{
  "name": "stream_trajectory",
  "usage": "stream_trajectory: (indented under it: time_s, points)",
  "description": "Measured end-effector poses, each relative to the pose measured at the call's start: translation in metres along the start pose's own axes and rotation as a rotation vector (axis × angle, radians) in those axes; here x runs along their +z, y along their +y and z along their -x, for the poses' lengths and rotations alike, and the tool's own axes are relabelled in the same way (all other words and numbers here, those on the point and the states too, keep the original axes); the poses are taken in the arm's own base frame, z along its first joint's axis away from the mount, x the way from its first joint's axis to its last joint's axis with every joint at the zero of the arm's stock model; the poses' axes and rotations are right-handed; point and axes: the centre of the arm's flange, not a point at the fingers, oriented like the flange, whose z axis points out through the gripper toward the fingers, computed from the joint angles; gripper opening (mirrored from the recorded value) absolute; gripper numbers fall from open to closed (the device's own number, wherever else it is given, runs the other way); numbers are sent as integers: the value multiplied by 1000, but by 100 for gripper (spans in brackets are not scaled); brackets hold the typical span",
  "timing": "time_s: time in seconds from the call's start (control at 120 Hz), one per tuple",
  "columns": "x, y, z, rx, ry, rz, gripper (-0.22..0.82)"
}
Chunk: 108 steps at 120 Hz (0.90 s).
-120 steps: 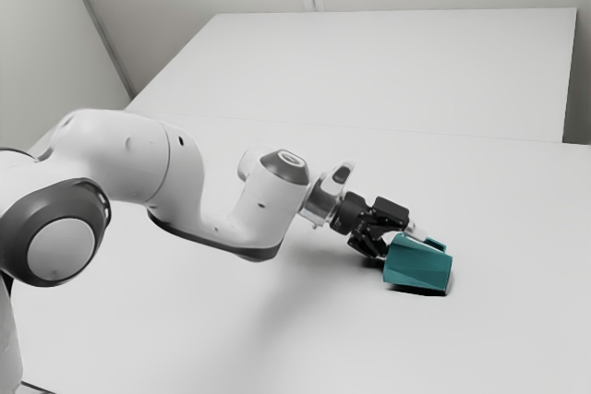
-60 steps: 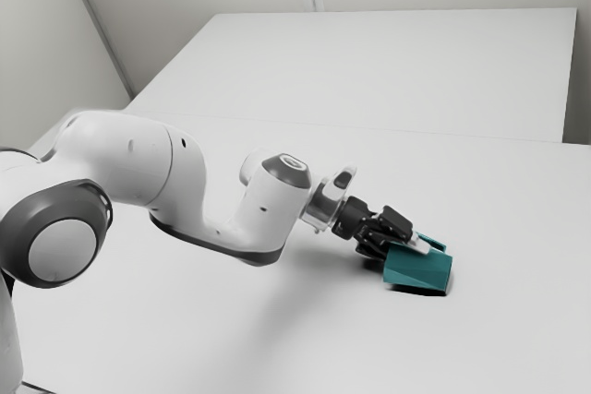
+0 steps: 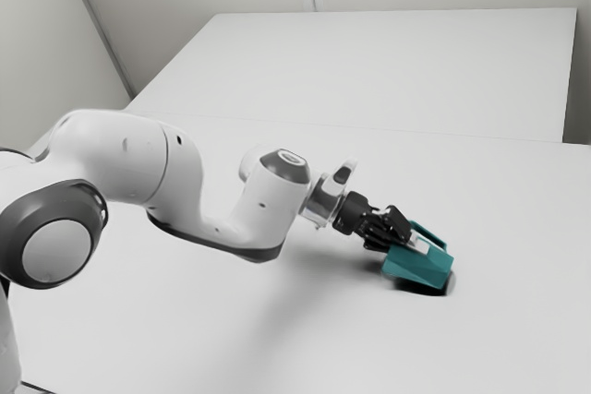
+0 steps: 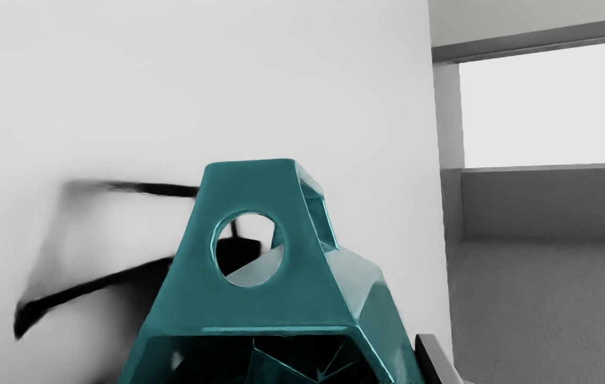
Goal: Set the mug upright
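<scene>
The teal mug (image 3: pixel 417 266) lies on its side on the table, its mouth toward my gripper and its base toward the exterior view's right. Its handle (image 3: pixel 430 234) sticks up at a slant. My gripper (image 3: pixel 399 237) is right at the mouth end, overlapping the mug's upper side there. In the wrist view the mug (image 4: pixel 260 306) faces me with its dark mouth, and a flat teal part with a round hole rises beside it. Part of my gripper (image 4: pixel 435 358) stands beside the mug's wall. How it holds the mug is hidden.
The white table (image 3: pixel 231 339) surrounds the mug, and a dark shadow lies on it beside the mug in the wrist view. Beyond stands another white surface (image 3: pixel 388 66). A grey wall recess (image 4: pixel 548 208) appears past the table edge.
Over the last half second the mug has rolled a little, its handle now higher and more visible. My gripper has come in against the mug's upper side since a second ago.
</scene>
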Motion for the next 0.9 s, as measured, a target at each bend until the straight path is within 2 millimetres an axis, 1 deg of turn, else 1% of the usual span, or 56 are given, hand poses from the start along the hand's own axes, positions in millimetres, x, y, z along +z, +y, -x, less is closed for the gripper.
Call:
stream_trajectory:
  time_s: [0.075, 0.142, 0.233, 0.317, 0.392, 0.458, 0.5, 0.633, 0.7, 0.783, 0.9]
  points:
    - [-14, 22, -5, 43, 17, 0, -14]
    - [-32, 46, -5, 95, 29, -11, -15]
    - [-67, 75, 3, 176, 35, -65, -16]
    - [-102, 99, 8, 274, 20, -160, -17]
    - [-132, 109, 16, 343, -10, -273, -17]
    - [-154, 109, 22, 385, -47, -385, -17]
    - [-168, 106, 25, 401, -69, -457, -17]
    - [-224, 73, 32, 377, -123, -677, -18]
    - [-247, 57, 33, 351, -144, -767, -18]
    - [-263, 44, 35, 335, -172, -857, -18]
    - [-268, 33, 41, 327, -222, -952, -18]
